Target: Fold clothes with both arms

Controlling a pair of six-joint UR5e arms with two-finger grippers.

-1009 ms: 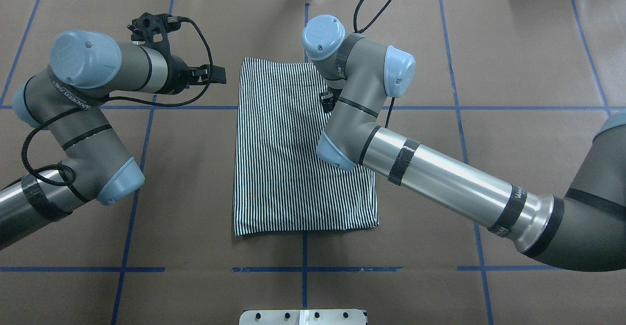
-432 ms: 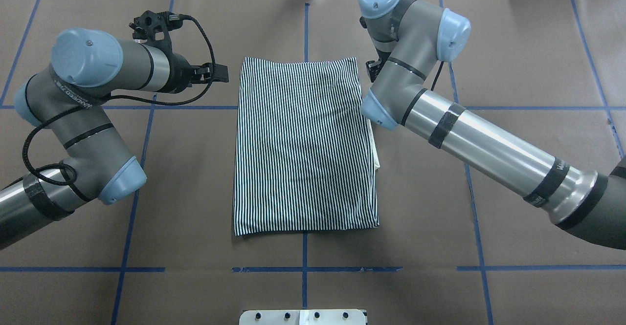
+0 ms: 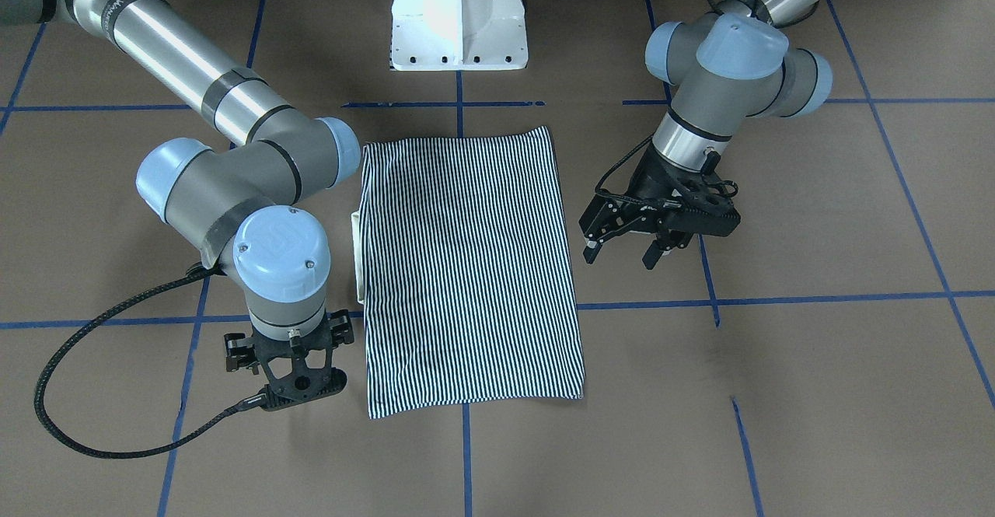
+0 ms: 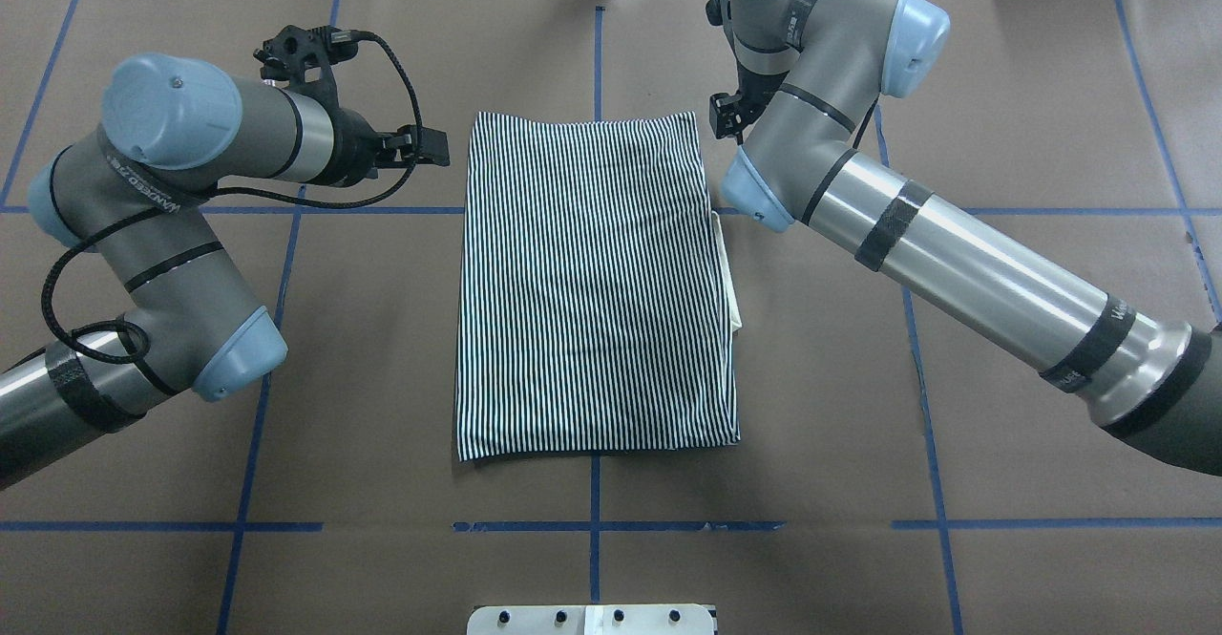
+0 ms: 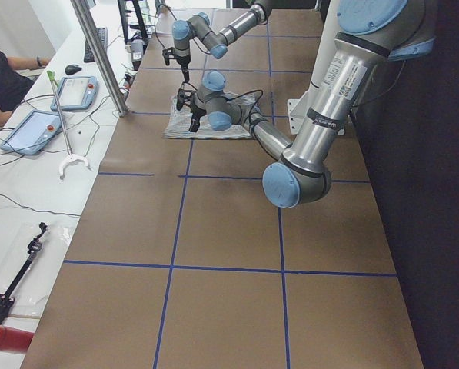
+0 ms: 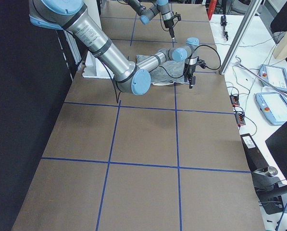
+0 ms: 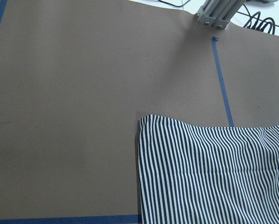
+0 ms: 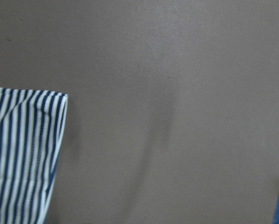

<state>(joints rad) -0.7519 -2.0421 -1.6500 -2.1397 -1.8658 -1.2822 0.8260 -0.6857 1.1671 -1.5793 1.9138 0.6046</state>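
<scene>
Facing the robot, the front camera is showing one striped polo shirt (image 3: 466,268) lying flat on the brown table (image 3: 777,385), already folded into a tall rectangle. One cream collar edge (image 3: 357,256) is peeking out on the right arm's side. The left gripper (image 3: 622,251) is hovering just beside the shirt with its fingers spread, holding nothing. The right gripper (image 3: 288,369) is hanging beside the opposite edge; its fingers are standing wide open too.

From overhead, two arms are flanking the shirt's far end, neither touching it. The side cameras are adding one white pedestal (image 5: 297,115) and one seated person (image 5: 2,73). Each wrist camera is looking down at one far corner of the shirt, no fingers showing.

The step in hand is probably pinching those two far corners. Doing it well means catching every layer at both corners, lifting level and together, and carrying the edge toward the near hem without dragging the collar out
</scene>
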